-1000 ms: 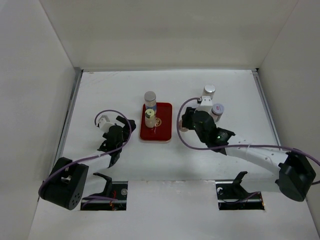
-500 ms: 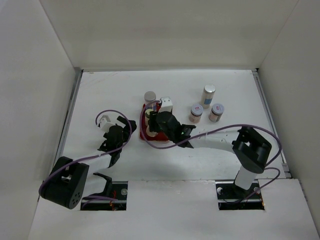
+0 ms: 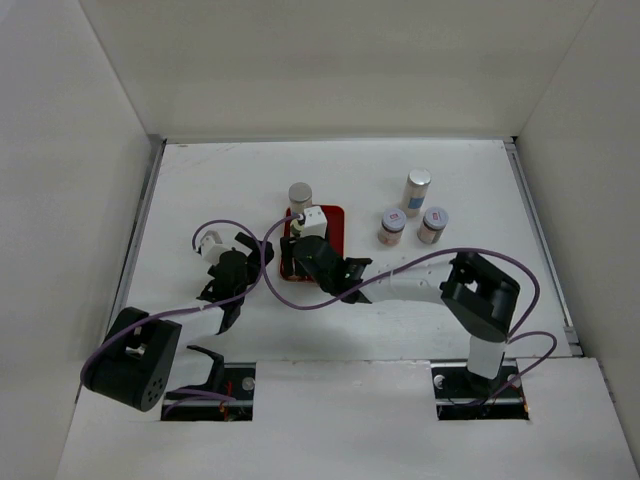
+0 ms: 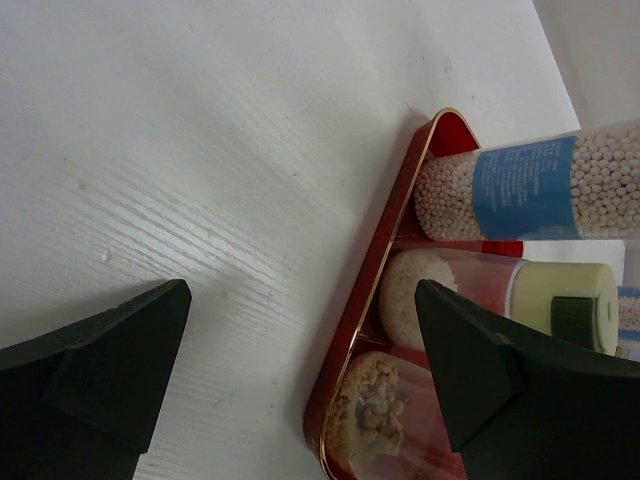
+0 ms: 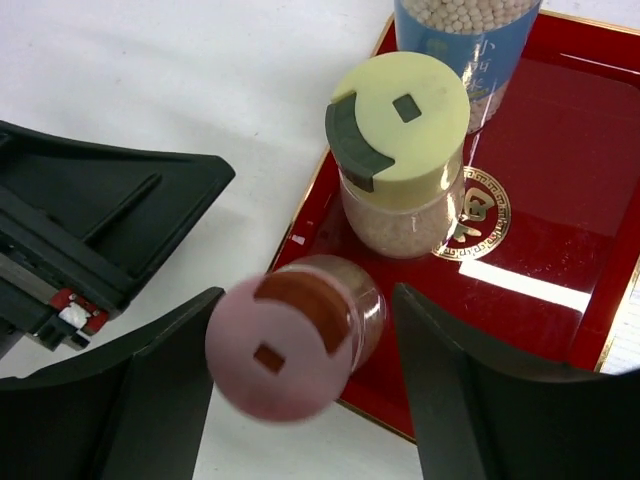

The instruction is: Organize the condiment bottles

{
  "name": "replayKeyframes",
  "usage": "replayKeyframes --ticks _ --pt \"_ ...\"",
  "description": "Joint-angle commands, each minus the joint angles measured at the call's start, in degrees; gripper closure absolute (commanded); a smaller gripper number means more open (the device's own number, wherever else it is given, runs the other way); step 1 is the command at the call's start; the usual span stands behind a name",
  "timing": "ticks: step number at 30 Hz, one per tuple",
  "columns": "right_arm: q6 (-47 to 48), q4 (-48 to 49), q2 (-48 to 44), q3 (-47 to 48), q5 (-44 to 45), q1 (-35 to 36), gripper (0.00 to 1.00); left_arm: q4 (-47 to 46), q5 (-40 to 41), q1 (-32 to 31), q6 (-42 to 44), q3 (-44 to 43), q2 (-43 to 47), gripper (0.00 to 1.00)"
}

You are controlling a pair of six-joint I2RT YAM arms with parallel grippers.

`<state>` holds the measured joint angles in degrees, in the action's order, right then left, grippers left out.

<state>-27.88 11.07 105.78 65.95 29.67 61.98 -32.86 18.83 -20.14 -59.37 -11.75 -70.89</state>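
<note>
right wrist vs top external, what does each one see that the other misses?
Right wrist only: pink-capped jar between the right gripper fingers at a corner of the red tray; the arm covers it from above. Top external only: tall silver-capped jar and two shorter jars standing right of the tray. Both: that tray, blue-labelled jar, yellow-green-capped jar (partly covered from above).

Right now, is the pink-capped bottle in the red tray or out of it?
In: the pink-capped bottle sits inside the red tray, beside the yellow-green-capped bottle. The right gripper is releasing it.

There are six condiment bottles [image 3: 419, 180], one red tray [image 3: 334, 222] and two robot arms [image 3: 420, 285].
</note>
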Motion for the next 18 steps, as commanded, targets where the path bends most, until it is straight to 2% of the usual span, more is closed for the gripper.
replayKeyframes --ticks 1,8,13,18 --pt "0.8 2.8 -4.6 0.8 1.7 0.5 0.25 -1.8 -0.3 0.3 0.2 -0.4 -0.5 0.00" --pt "1.0 2.9 -19.2 -9.8 2.4 -1.3 0.24 -1.8 -0.3 0.4 0.2 -0.3 -0.1 0.00" --pt "0.7 0.3 -27.0 -16.9 5.4 -10.3 0.19 -1.8 -0.3 0.2 0.2 -0.6 -0.2 0.00" --pt "2.5 -1.9 -25.1 -18.1 7.5 -20.3 0.09 -1.8 -0.3 0.2 0.1 -0.5 0.4 0.00"
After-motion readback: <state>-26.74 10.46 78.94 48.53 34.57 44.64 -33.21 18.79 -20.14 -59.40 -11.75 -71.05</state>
